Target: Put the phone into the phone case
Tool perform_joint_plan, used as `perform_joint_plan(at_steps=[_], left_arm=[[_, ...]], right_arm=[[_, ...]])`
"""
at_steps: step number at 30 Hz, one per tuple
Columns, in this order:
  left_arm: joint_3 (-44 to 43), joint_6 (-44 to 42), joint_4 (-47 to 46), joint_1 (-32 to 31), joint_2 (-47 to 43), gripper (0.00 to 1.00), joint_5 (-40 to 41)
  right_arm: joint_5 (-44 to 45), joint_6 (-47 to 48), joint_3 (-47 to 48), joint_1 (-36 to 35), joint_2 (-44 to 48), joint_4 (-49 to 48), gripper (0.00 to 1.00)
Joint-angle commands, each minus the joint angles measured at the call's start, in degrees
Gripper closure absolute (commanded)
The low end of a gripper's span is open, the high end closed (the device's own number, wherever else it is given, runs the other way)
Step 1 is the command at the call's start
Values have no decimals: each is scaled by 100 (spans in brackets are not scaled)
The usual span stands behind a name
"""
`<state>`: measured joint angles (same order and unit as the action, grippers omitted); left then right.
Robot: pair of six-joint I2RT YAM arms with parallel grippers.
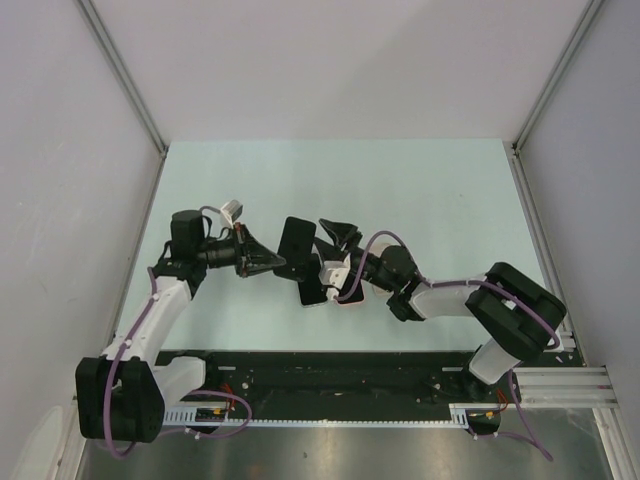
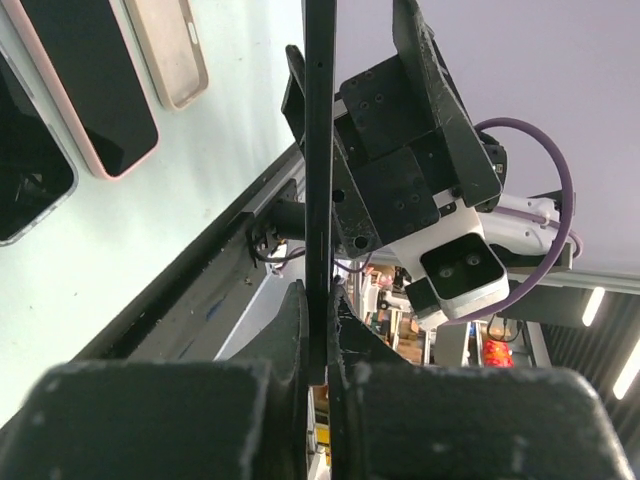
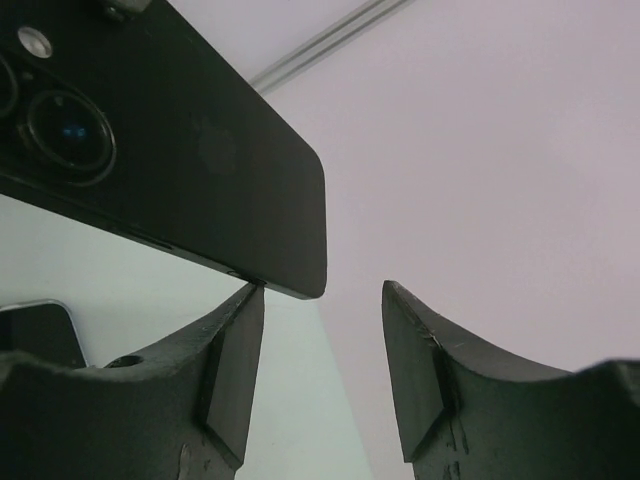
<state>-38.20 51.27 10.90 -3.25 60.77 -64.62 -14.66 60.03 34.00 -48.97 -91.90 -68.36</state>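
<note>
My left gripper (image 1: 277,264) is shut on the lower edge of a black phone (image 1: 296,246) and holds it roughly flat above the table. In the left wrist view the phone (image 2: 319,150) is a thin dark strip running up from my gripper (image 2: 318,305). My right gripper (image 1: 339,238) is open just right of the phone. In the right wrist view the phone's back with its camera lenses (image 3: 170,170) fills the upper left, and its corner touches my left fingertip (image 3: 245,305); the right gripper (image 3: 325,300) holds nothing. A beige phone case (image 2: 170,50) lies flat on the table.
A dark phone with a pink rim (image 2: 95,90) lies beside the beige case, and it also shows in the top view (image 1: 348,297). Another dark phone with a pale rim (image 1: 312,288) lies next to it, under the held phone. The black base rail (image 1: 330,375) runs along the near edge.
</note>
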Motion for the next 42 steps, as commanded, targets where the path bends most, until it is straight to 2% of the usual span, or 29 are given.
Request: perform_joint_plan(at_steps=[1, 10, 16, 19, 22, 23, 25, 26, 29, 31, 35, 39, 42], left_arm=[[84, 261, -175, 17, -241, 100, -543], [313, 551, -386, 17, -276, 100, -701], [330, 639, -378, 17, -321, 100, -701], [356, 814, -588, 8, -347, 97, -710], [331, 885, -641, 17, -356, 82, -640], [304, 876, -650, 8, -347, 68, -579], [217, 806, -641, 17, -312, 52, -508], [172, 763, -615, 17, -294, 39, -464], [-47, 569, -553, 26, -259, 22, -148], [-283, 394, -466, 26, -215, 15, 124], [-873, -107, 8, 35, 21, 11, 713], [-1391, -554, 202, 26, 232, 10, 1398], [-1744, -845, 492, 26, 295, 10, 2127]], right_arm=[[77, 719, 116, -183, 286, -249, 47], [59, 1345, 274, -491, 348, 340, 55], [59, 1564, 344, -622, 322, 489, 71], [42, 1643, 353, -710, 313, 525, 80], [85, 1574, 371, -789, 260, 499, 96], [103, 1538, 371, -798, 251, 473, 98], [147, 1214, 371, -825, 243, 385, 100], [182, 1004, 371, -825, 242, 298, 100], [401, 301, 371, -895, 312, 305, 100], [498, -269, 371, -930, 409, 489, 100], [814, -1007, 371, -939, 716, 1271, 100], [1561, -2300, 379, -948, 1207, 1965, 100], [2255, -3317, 642, -913, 1507, 2930, 100]])
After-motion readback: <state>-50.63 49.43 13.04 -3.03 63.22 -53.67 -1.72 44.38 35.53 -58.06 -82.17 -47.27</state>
